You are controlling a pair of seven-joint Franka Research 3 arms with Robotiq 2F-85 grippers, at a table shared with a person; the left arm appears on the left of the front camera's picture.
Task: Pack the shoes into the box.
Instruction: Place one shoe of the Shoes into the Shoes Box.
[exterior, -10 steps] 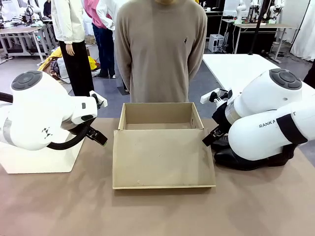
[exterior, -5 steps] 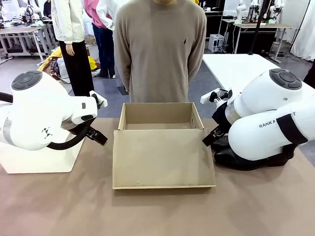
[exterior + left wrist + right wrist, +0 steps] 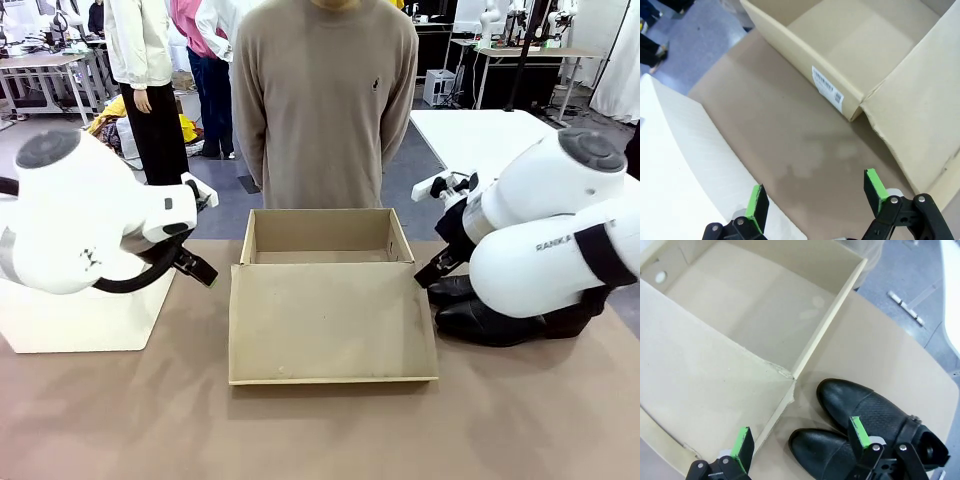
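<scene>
The tan cardboard box (image 3: 322, 240) stands open at the table's middle, its flap lid (image 3: 330, 325) lying flat toward me. Inside it looks bare (image 3: 755, 315). Two black glossy shoes (image 3: 500, 318) sit side by side right of the box, partly hidden behind my right arm; their toes (image 3: 860, 405) point at the box corner. My right gripper (image 3: 800, 440) hovers open above the shoe toes and the flap's edge. My left gripper (image 3: 815, 197) hangs open over bare table left of the box (image 3: 840, 55), nothing between its fingers.
A white block (image 3: 85, 318) stands at the left, under my left arm, and its edge (image 3: 685, 165) lies close to the left gripper. A person in a taupe sweater (image 3: 325, 100) stands at the far side behind the box. The near table strip is brown and bare.
Both arms have shifted slightly upward and outward. The box and shoes have not moved, and both grippers stay open.
</scene>
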